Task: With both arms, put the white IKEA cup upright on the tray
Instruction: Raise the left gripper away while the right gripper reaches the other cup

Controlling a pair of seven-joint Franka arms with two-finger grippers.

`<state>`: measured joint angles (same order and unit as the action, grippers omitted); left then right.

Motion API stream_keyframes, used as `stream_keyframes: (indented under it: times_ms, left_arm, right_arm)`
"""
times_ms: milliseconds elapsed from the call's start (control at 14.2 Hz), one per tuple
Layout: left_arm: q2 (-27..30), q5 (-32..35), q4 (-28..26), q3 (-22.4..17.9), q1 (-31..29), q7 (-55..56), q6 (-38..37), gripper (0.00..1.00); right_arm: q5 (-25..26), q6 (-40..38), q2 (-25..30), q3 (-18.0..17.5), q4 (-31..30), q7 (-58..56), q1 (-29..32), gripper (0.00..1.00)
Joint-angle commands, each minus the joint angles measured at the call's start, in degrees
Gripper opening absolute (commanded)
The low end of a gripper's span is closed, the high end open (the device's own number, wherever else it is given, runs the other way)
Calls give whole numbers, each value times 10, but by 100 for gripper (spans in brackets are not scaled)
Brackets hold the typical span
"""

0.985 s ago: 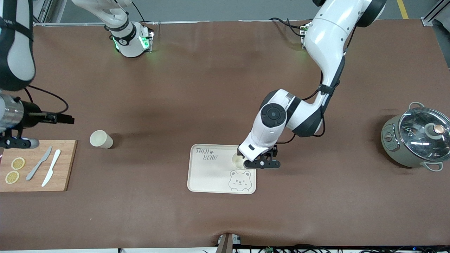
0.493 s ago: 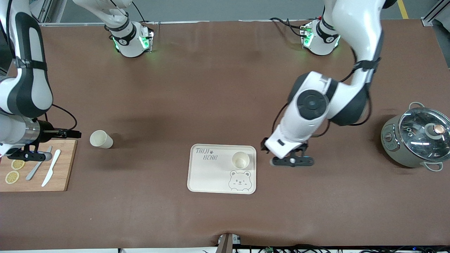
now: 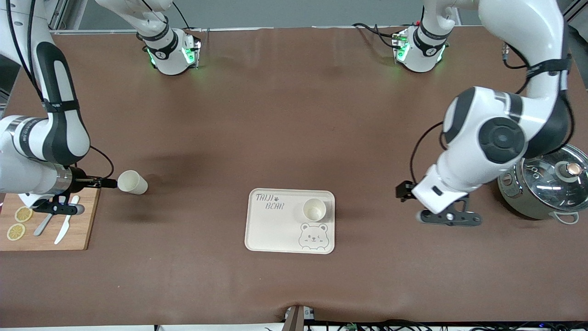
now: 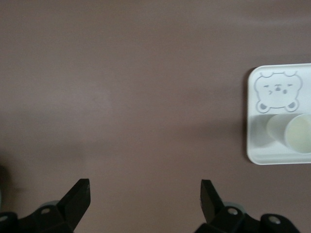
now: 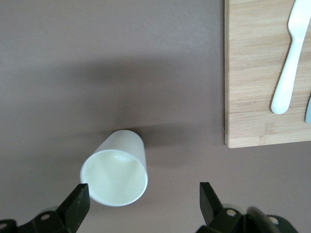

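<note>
- While a white plastic cup is standing upright on the flat cream rectangular tray, near the tray's corner toward the left arm's end and just above the drawn bear face, nothing is touching it.
- Grey lettering is showing at the tray's corner toward the right arm's end.
- A second white cup is sitting on the brown table, well apart from the tray, beside the wooden cutting board.
- Right gripper is hanging over that second cup with fingers spread wide, grasping nothing; cup mouth showing between the fingertips in the right wrist view.
- Left gripper is hovering over bare table between the tray and the grey-green pot with glass lid, fingers wide apart and empty.
- Board is carrying two lemon slices, a grey knife and a white plastic knife.
</note>
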<state>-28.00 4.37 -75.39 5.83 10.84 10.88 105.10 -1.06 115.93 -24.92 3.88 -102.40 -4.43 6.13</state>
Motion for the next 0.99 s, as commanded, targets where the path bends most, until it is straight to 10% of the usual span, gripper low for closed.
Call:
stream_keyframes:
  times_ms: [0, 493, 915]
  left_arm:
    - [29, -5, -18, 1, -27, -39, -16, 100]
    - [95, -6, -38, 2, -45, -47, -90, 100]
    - [203, -27, -143, 3, -53, -38, -90, 100]
  right_arm:
    - [5, 38, 10, -7, -47, -10, 12, 100]
    - [4, 118, 9, -8, -106, -10, 10, 77]
    - [-1, 140, 9, -9, -119, -8, 4, 8]
